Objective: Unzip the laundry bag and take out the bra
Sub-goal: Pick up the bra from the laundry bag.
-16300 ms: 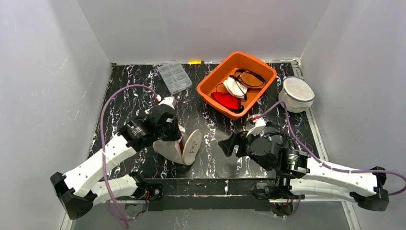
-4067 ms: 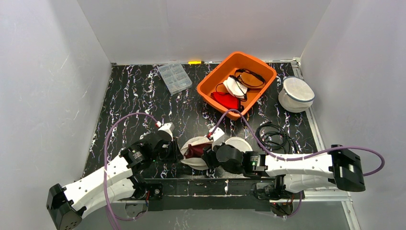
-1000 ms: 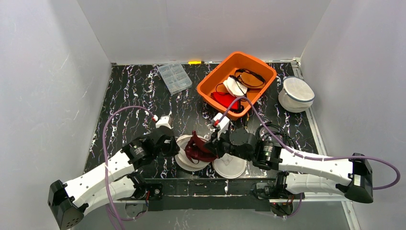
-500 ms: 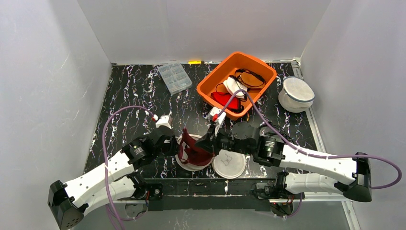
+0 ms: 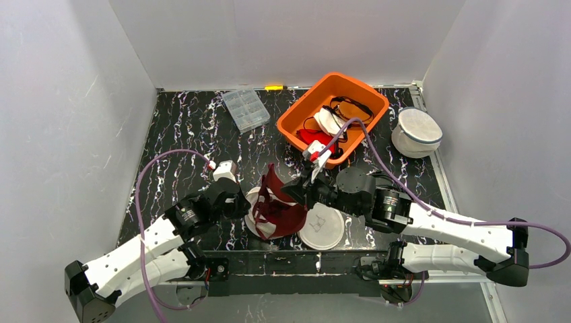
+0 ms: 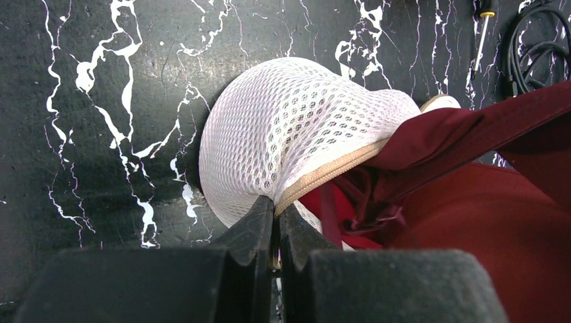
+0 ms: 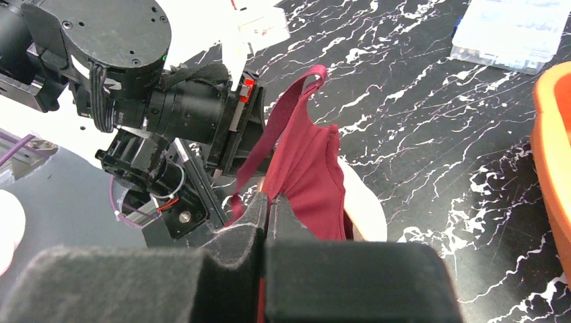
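The white mesh laundry bag lies unzipped near the table's front edge, its round lid flat beside it. My left gripper is shut on the bag's tan zipper rim. The dark red bra hangs half out of the bag, one strap standing up. My right gripper is shut on the bra's fabric, lifted above the bag.
An orange bin with other garments stands at the back. A clear plastic box sits back left, a second zipped mesh bag at the right edge. A black cable coil lies right of the bag.
My right gripper has risen and moved a little toward the back of the table, pulling the red bra up and further out of the bag. The left gripper has kept its hold on the rim.
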`<state>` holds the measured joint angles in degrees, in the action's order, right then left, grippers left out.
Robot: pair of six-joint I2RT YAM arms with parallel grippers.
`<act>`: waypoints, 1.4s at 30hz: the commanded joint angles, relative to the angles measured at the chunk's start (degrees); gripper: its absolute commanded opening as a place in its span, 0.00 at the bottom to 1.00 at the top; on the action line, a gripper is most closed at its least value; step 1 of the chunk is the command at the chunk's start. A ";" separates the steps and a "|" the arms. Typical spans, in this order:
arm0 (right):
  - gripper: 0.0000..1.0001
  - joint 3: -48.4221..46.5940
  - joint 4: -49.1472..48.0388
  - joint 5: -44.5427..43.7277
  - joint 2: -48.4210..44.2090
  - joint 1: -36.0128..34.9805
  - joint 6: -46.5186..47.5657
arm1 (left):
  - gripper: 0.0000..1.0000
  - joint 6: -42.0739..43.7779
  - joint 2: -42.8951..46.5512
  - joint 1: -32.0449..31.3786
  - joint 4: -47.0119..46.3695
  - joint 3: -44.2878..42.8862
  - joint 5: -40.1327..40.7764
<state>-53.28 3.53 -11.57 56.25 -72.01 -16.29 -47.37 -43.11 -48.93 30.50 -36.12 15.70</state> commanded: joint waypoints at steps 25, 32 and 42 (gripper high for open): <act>0.01 -2.15 2.16 2.06 1.30 0.23 4.44 | 0.00 1.22 7.52 0.16 7.09 -5.37 2.62; 0.01 2.69 1.25 3.39 1.57 0.20 6.49 | 0.22 3.34 10.35 0.21 8.61 -6.60 1.91; 0.01 3.71 2.97 6.60 2.64 0.23 9.14 | 0.56 16.49 13.81 0.19 2.11 -10.28 -4.96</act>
<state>-49.95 7.62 -6.87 59.09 -72.01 -9.19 -38.76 -31.62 -48.86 37.19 -43.90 15.05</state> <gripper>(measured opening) 0.039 0.539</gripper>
